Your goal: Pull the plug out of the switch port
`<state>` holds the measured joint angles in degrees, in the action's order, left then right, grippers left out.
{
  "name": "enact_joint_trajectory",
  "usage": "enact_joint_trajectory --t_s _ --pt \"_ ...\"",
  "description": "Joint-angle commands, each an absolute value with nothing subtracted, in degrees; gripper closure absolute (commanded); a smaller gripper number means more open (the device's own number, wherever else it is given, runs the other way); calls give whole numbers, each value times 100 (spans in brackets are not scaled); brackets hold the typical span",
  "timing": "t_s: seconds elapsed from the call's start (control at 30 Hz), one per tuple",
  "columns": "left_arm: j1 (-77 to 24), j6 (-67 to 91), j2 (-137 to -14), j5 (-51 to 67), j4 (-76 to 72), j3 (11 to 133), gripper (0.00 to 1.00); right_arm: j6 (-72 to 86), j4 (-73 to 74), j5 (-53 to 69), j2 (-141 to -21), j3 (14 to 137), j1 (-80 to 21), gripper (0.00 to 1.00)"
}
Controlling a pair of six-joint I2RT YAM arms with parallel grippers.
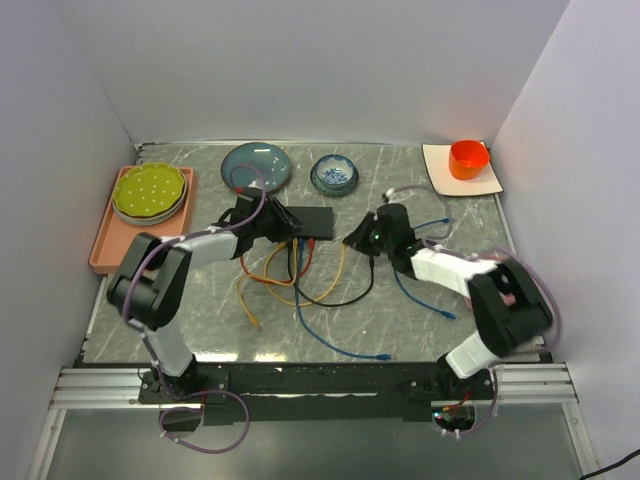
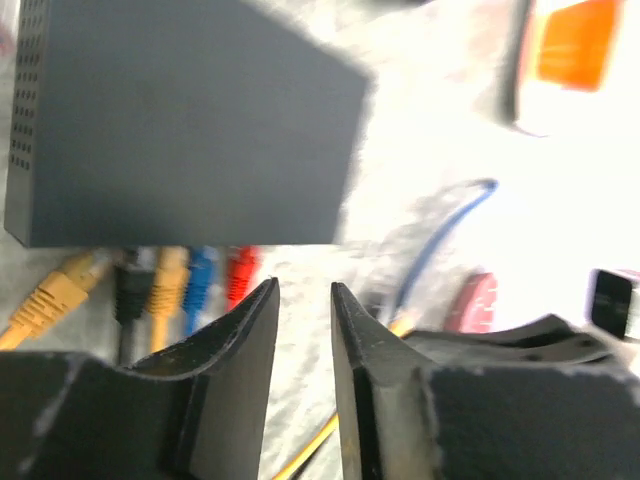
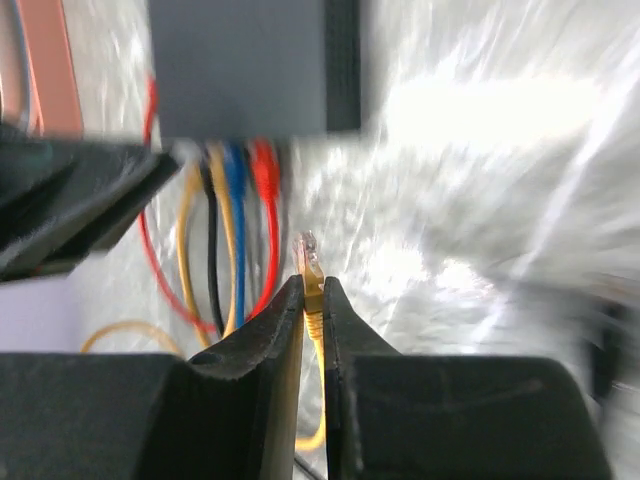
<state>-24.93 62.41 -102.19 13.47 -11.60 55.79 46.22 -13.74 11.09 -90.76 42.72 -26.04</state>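
The switch lies flat near the middle of the tabletop, its socket edge facing the bottom of the top view. In the left wrist view it fills the upper left of the frame. A row of seated plugs lines its lower edge: two yellow ones with a black one between them, then a blue plug and a red plug.

One yellow plug is out of the sockets. In the right wrist view it stands clear below the switch, its clip end pointing up, pinched between the fingers of the right gripper. Its yellow cable runs down between them.

The left gripper sits at the switch's left end in the top view. Its fingers stand a narrow gap apart with nothing between them, just below the red plug in its own camera's view.

Loose yellow, black, red and blue cables loop across the tabletop below the switch.

Along the top of the top view are a teal plate and a small blue bowl. An orange cup rests on a white square plate at upper right. Green plates are stacked on a pink tray at the left.
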Motion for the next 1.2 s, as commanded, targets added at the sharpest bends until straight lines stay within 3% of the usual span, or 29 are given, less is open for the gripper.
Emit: enact_joint_trajectory --t_s 0.0,0.3,0.8,0.9,0.97,1.17 --pt "-2470 6275 -9265 950 -1625 5143 64 3332 129 -824 -7973 4781 -2601 100" --pt "-2470 6469 -8359 589 -1767 4377 49 2268 1212 -2776 -6831 5616 -2619 100" --pt "-2637 6627 -8069 651 -1986 3947 49 1855 1977 -3840 -6213 5476 -2523 100" --pt "-2663 6680 -8016 615 -1995 3867 50 2274 2196 -3334 -6468 5388 -2023 100" --pt "-2707 6697 -7998 615 -1986 3823 50 2530 2162 -2306 -6582 5195 -1498 100" --pt "-2865 6496 -8200 931 -2232 3814 50 2918 1626 -1171 -6969 4702 -1213 100"
